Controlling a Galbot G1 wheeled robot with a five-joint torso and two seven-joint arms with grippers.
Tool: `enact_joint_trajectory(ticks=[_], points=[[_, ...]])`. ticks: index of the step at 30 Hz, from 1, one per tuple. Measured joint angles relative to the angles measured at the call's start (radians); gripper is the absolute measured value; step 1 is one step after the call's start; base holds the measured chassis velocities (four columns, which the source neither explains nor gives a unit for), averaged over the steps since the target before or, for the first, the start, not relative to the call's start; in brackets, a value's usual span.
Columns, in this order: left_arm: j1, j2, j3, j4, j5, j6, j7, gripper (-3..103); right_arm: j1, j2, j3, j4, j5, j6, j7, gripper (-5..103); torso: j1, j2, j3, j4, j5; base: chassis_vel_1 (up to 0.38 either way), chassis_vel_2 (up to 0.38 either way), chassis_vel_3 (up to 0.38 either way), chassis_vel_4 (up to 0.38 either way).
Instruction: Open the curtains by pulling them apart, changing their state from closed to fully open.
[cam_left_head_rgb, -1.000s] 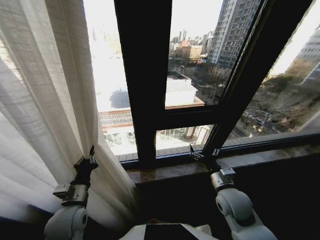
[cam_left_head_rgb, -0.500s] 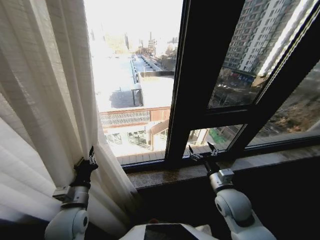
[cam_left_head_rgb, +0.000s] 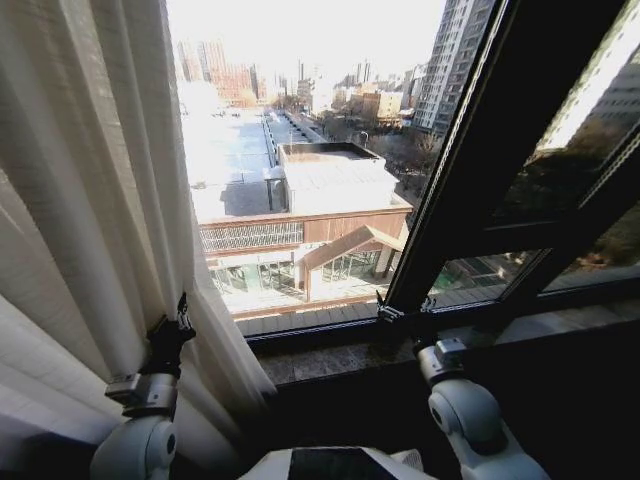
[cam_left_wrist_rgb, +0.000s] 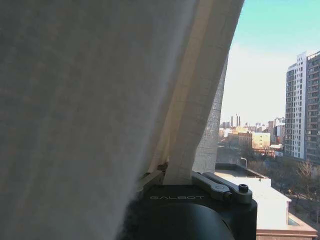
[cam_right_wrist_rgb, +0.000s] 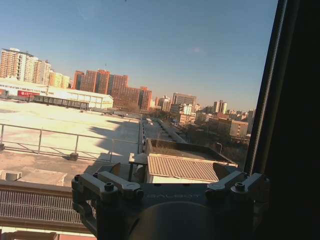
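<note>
Sheer white curtains (cam_left_head_rgb: 90, 190): gathered in pleats at the window's left side, glass to the right uncovered.
Left gripper (cam_left_head_rgb: 180, 318): raised against the curtain's inner edge, jaws closed on a fold of the fabric (cam_left_wrist_rgb: 187, 150).
Right gripper (cam_left_head_rgb: 404, 318): above the stone sill (cam_left_head_rgb: 330, 360) near the dark window frame (cam_left_head_rgb: 470, 170), jaws spread, holding nothing.

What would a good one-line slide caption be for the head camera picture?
Left gripper pinches the sheer white curtain beside a city-view window; right gripper open at the sill.
</note>
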Motion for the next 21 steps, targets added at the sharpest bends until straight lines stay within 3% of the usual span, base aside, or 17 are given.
enact_joint_trajectory(ticks=[9, 21], points=[[-0.001, 0.001, -0.001, 0.006, 0.000, -0.001, -0.001, 0, 0.000, 0.000, -0.007, -0.008, -0.013, 0.002, 0.001, 100, 0.000, 0.000, 0.000, -0.0002, 0.0012, 0.057, 0.047, -0.053, -0.055], [-0.009, 0.010, -0.001, 0.015, -0.001, -0.001, 0.000, 0, 0.005, 0.003, -0.011, -0.011, -0.021, -0.005, 0.002, 100, 0.000, 0.000, 0.000, 0.0000, -0.0003, 0.008, -0.016, -0.001, 0.015]])
